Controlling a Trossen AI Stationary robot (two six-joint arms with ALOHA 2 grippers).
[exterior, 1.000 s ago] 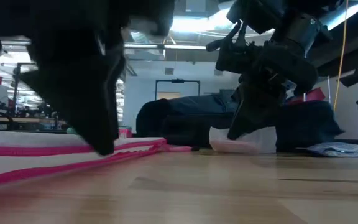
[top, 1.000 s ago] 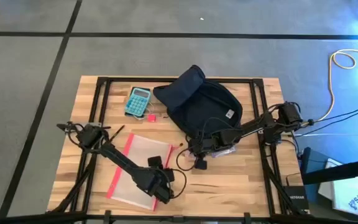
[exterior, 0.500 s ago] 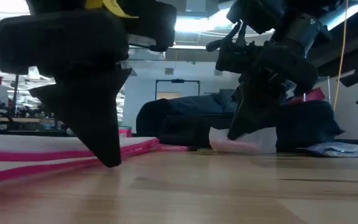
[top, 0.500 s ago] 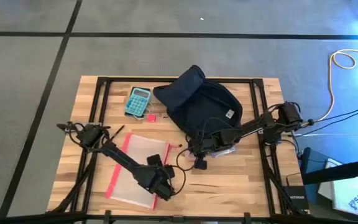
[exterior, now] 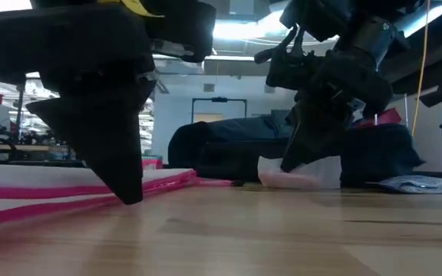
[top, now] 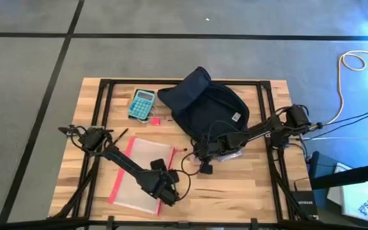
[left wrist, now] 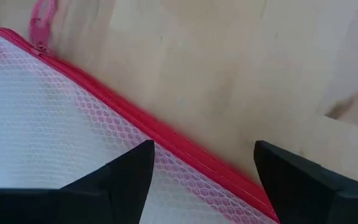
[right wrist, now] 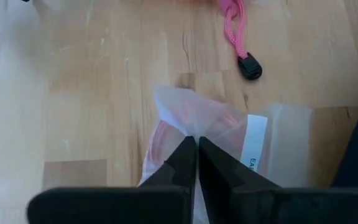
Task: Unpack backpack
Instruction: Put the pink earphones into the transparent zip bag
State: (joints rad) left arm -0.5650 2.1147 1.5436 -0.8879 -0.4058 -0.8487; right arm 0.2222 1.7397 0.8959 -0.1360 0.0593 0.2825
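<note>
The dark navy backpack (top: 206,108) lies flat at the table's far middle, and it shows as a dark mound (exterior: 229,149) in the low view. Just in front of it lies a small clear plastic bag (right wrist: 229,140) with pink contents, and my right gripper (top: 203,163) is shut on it. The clear red-edged pouch (top: 142,176) lies flat at the near left. My left gripper (left wrist: 204,180) is open at the pouch's right edge, one finger over the mesh and the other over bare wood. My right gripper pinches a raised peak of the small bag's film (right wrist: 188,129) between its two fingertips. The fingers come slanting down from above. The rest of the bag (exterior: 301,175) lies on the table. I cannot tell whether my left gripper touches the pouch's red edge (left wrist: 185,149).
A teal calculator (top: 142,103) lies at the far left beside the backpack, with a small pink thing (top: 154,120) near it. A pink cord with a black end (right wrist: 248,65) lies on the wood by the small bag. Bare wood lies at the near right.
My left gripper has come down a little at the pouch's right edge.
</note>
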